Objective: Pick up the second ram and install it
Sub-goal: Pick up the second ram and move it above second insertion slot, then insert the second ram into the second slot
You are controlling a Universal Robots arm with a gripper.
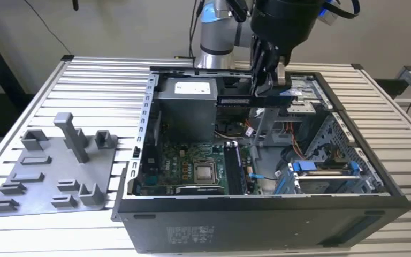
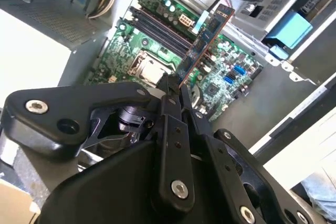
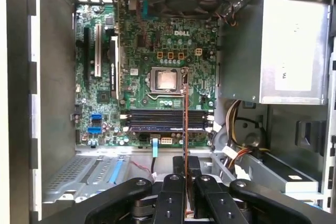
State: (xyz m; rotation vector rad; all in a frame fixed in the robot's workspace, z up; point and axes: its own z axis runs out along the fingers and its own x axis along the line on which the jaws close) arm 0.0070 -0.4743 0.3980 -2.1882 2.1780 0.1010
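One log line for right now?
gripper: shut on ram | ram: above motherboard, not seated | case: open

1. You see a ribbed silver metal bench (image 1: 98, 80) with dull sheen.
2. Grey moulded plastic fixture plate (image 1: 45, 184): matt.
3. Black computer case (image 1: 248, 227): smooth matt metal.
4. Green motherboard (image 3: 136, 85): glossy.
5. Thin dark second ram (image 2: 205, 43): matt.

Under our hand (image 3: 185, 170) and second ram (image 2: 206, 38) we find open air down to the slots (image 3: 165, 120) (power supply (image 3: 273, 51), drive cage (image 3: 79, 174) flanking).
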